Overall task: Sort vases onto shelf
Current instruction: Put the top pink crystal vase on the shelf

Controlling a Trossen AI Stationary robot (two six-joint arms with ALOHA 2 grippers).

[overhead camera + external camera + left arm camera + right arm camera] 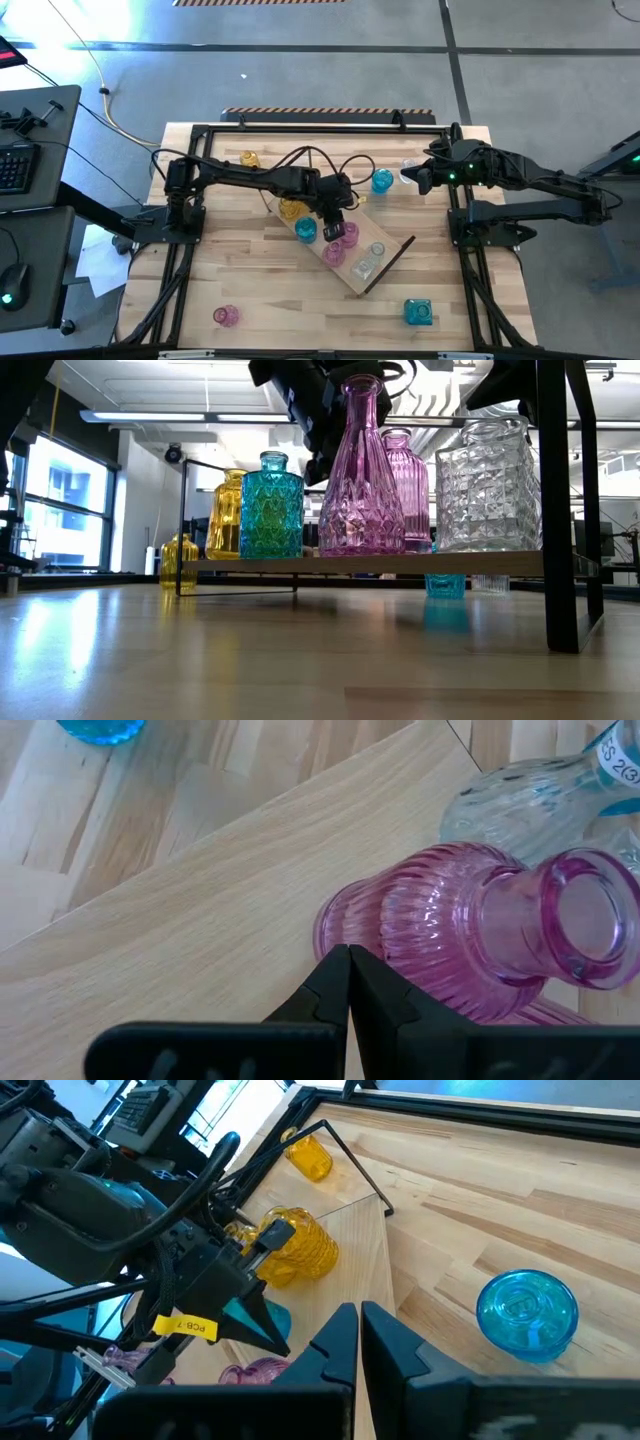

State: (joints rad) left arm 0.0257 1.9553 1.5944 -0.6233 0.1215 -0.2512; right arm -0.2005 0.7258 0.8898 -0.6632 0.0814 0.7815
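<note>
My left gripper [335,216] is shut on nothing and hangs over the middle of the shelf [395,262], which lies diagonally across the centre of the counter [250,290]. In the wrist view my closed tips sit just beside the shoulder of the ribbed pink vase [470,925], mouth facing up, so it stands upright, axis vertical. Next to it on the board are a second pink vase [362,475], a teal one [270,505], two amber ones [228,512] and a clear one [487,485], so at least six are placed. My right gripper [422,180], also shut and empty, waits near the right edge toward the far side. The round blue vase [382,181] stands on the counter between the two grippers, off the shelf's far side; I judge it closer to the right one, though the overhead angle makes that call soft. Other strays: amber [248,159] near the far edge, pink [227,315] by the near left corner, square teal [418,312] by the near edge, right of centre. Any pick needs jaws opened first, then a top-down approach over the neck.
</note>
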